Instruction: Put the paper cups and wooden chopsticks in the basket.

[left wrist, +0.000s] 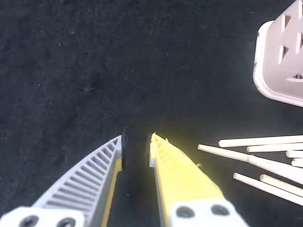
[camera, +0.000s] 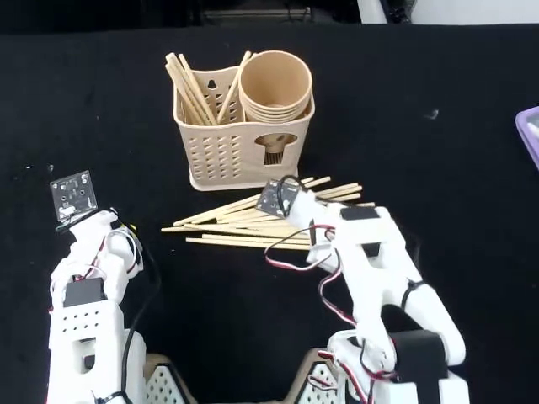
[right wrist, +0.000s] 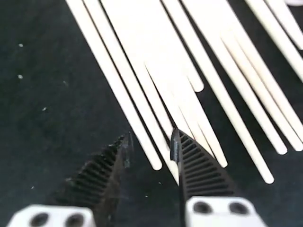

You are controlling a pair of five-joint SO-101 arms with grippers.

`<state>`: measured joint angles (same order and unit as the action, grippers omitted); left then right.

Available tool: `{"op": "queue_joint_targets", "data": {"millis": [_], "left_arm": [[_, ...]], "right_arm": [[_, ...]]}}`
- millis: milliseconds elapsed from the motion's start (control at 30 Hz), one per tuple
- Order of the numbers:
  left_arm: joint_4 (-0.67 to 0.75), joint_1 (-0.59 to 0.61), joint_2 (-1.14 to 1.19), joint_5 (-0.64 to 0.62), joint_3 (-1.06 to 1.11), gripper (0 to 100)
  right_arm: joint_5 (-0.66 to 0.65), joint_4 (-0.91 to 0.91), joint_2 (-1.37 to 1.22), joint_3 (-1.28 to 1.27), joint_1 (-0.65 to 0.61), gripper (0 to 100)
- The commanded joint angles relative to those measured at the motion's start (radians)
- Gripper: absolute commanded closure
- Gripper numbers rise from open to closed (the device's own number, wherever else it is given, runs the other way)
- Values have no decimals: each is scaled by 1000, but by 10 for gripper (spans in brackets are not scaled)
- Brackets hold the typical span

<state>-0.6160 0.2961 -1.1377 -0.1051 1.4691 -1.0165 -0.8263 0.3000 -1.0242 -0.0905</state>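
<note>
View of the work surface from above and behind the two arms. The table [camera: 455,210] is covered in black cloth with pale specks of lint. At its right edge lies part of a purple object [camera: 529,135], and a light strip of the room shows beyond the far edge.

The basket [camera: 221,156] is beige plastic with slotted walls and two compartments, standing at the far middle of the table. One compartment holds a nested stack of tan paper cups [camera: 275,84], upright and mouth up. The other holds several wooden chopsticks [camera: 192,88], standing on end and leaning against the rim.

The loose chopsticks [camera: 227,227] are pale, plain sticks. They lie flat on the cloth just in front of the basket in a shallow fan, some overlapping.

The right arm [camera: 379,261] is stretched over this pile. Its right gripper [right wrist: 149,142] has black fingers moderately apart, low over the sticks. One or two stick ends lie in the gap and nothing is clamped.

The left arm [camera: 93,269] stands near the front left. Its left gripper [left wrist: 136,139] has one grey and one yellow finger, set a narrow gap apart and holding nothing. It hangs above bare cloth, near the ends of the loose sticks.
</note>
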Motion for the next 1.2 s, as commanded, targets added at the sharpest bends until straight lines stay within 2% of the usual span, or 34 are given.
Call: {"op": "queue_joint_targets", "data": {"millis": [0, 67, 367, 567, 667, 733, 933, 1167], "left_arm": [[17, -5, -12, -6, -7, 891], [17, -5, -12, -6, -7, 891], [17, -5, -12, -6, -7, 891], [17, -5, -12, -6, -7, 891], [17, -5, -12, -6, -7, 891], [17, -5, -12, -6, -7, 891], [17, -5, -12, -6, -7, 891], [17, -5, -12, -6, -7, 891]], "right_arm": [[15, -21, -21, 35, 6, 926], [11, -69, -18, 56, 2, 988], [12, -334, 179, 107, -25, 988], [49, -229, 260, 2, -78, 982], [143, -149, 260, -30, -94, 894], [155, -137, 243, -28, -94, 835], [155, -129, 116, 35, -92, 890], [152, -132, -21, 74, -94, 892]]}}
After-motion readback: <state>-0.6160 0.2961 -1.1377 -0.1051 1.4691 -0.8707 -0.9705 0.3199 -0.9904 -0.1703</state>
